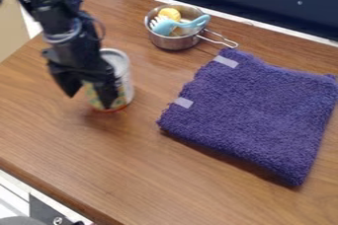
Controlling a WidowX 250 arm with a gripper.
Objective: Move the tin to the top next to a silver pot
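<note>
One tin (120,78), one silver pot (173,43), one yellow item (170,13), at least one light-blue utensil (165,26); exact utensil count unclear. One purple towel (257,110), two pale strips (184,102) on it. One wooden table (132,169), one gripper (90,99).

Stretches across most of the frame as a brown wooden tabletop (119,155), from a rounded corner at upper left down to a slanting edge at lower left. Carries an upright tin (127,88) left of centre, partly hidden, orange-red around the base, and a small silver pot (170,43) at upper centre, with a wire handle toward the lower right. Bears, across the right side, a squarish purple towel (257,105) laid flat, with two pale strips along the left edge and a top corner close by the end of the pot's handle.
</note>
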